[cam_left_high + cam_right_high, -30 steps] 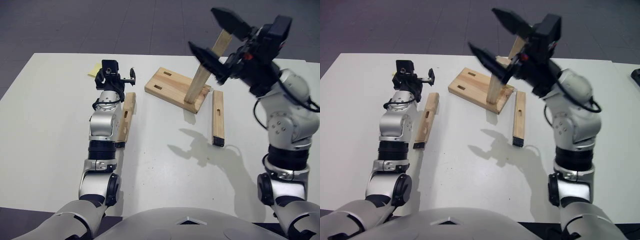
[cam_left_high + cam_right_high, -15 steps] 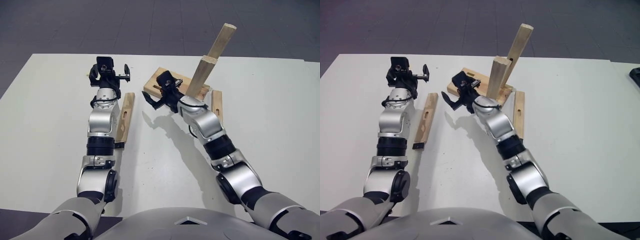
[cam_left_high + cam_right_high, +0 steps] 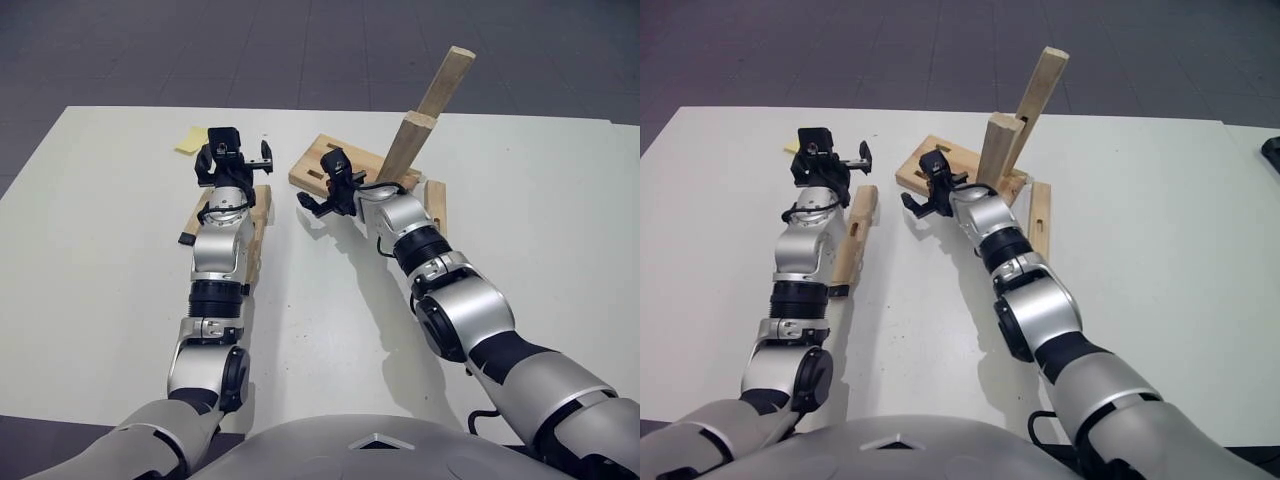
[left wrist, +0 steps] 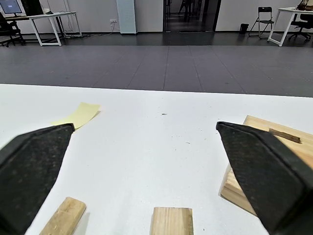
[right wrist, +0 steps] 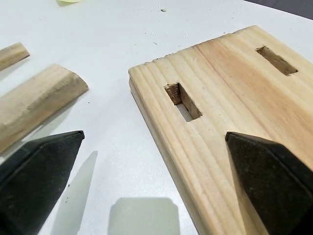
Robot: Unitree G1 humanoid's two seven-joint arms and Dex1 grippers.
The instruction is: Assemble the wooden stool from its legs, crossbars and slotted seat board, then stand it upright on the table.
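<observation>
Since my right pincer [image 3: 318, 186] hangs released just off the seat board [image 5: 230, 93], the coming move, as I judge it, turns on how that board lies. It rests flat on the desk [image 3: 100, 260], near the far edge and about midway along it. Its long axis slants a little from that edge, and the corner toward the desk's left edge points at my right pincer. That corner and the empty slot [image 5: 183, 100] beside it sit straight ahead of my spread fingers, close but not touching.

Two legs [image 3: 412, 148] already stand tilted in the board's other end, beyond my right forearm.

My left pincer [image 4: 144, 128] is also released and holds nothing. It hovers over the far end of a loose leg [image 3: 256, 222], which lies with its long axis running from the near edge toward the far edge, just beside the board's left corner. My left arm is plainly the nearer one to that leg. Another loose leg [image 3: 1040, 215] lies on the board's right side.
</observation>
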